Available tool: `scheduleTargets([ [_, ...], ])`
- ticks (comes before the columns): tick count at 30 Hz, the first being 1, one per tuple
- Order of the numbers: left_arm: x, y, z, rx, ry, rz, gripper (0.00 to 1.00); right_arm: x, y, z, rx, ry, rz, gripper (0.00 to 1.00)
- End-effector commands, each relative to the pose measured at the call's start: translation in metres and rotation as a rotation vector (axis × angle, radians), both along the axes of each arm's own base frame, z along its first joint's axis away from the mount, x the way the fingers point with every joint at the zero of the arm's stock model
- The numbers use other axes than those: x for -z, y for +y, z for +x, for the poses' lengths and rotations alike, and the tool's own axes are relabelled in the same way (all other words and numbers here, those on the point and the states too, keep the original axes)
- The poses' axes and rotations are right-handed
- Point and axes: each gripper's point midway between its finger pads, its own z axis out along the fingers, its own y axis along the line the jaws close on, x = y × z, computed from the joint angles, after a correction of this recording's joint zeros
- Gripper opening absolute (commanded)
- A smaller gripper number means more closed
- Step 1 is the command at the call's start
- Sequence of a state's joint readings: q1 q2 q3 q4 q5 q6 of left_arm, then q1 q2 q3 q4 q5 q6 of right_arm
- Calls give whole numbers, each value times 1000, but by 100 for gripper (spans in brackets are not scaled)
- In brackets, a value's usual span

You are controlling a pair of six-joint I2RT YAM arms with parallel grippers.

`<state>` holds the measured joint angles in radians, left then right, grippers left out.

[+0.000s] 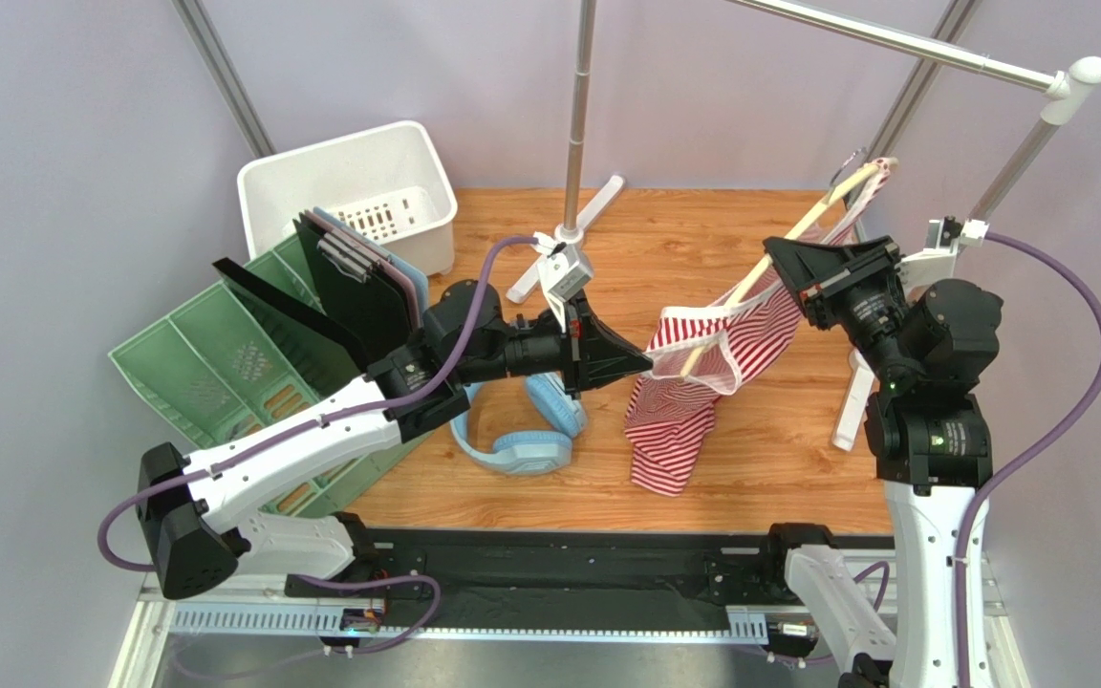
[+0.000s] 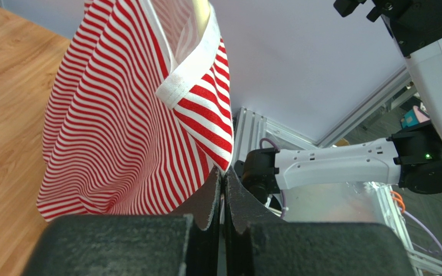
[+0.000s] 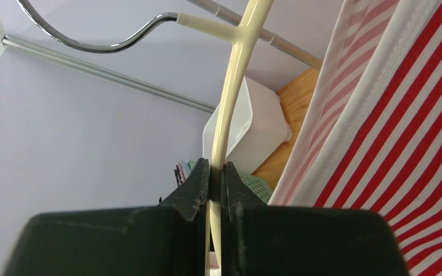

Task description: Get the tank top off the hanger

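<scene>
While slanting steeply above the worktop (image 1: pixel 786 466), hanger (image 3: pixel 226 115): being held in the air by its cream arm, pointing with the upper end toward the rack rail (image 1: pixel 915 46); not showing whether hooking onto that rail.
Right end effector (image 3: pixel 216 168): clamping shut on the hanger's cream arm, squeezing it from both sides partway down from the hanger's top.
Tank top (image 2: pixel 119 115): hanging on the hanger, wrapping a white-edged strap around the cream arm, sagging in red-and-white folds below the hanger's lower end toward the worktop; not showing whether touching the wood.
Left end effector (image 2: pixel 223 175): pressing together with no gap, pinching a corner of the tank top's striped edge at the very tips, reaching in from the left of the hanger, just below its lower end.
White basket (image 1: pixel 427 222): standing on the worktop well to the left of the hanger, toward the far edge.
Green tray (image 1: pixel 212 359): lying farther left of the hanger than the white basket, carrying dark folders (image 1: pixel 355 280) standing on edge.
Pale-blue object (image 1: pixel 535 447): resting on the worktop below and left of the hanger, partly hiding under the left arm (image 1: pixel 298 430).
</scene>
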<state>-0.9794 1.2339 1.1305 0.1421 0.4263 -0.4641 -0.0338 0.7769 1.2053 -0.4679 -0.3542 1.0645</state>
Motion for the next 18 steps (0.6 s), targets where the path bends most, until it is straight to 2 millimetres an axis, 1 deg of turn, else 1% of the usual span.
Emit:
scheduleTargets([
  [1, -10, 1, -16, 63, 29, -52, 0, -31, -27, 8, 165, -123, 23, 0],
  [5, -10, 0, -22, 87, 37, -68, 0, -28, -35, 20, 210, -102, 32, 0],
  [10, -3, -5, -27, 103, 52, -56, 0, -29, -41, 28, 245, -97, 62, 0],
  [12, -1, -7, -32, 116, 50, -54, 0, -29, -43, 31, 257, -96, 67, 0],
  [15, 6, -10, -30, 100, 63, -38, 0, -32, -42, 29, 255, -102, 77, 0],
  [18, 20, -9, -22, 57, 69, -2, 0, -36, -38, 26, 231, -106, 114, 0],
])
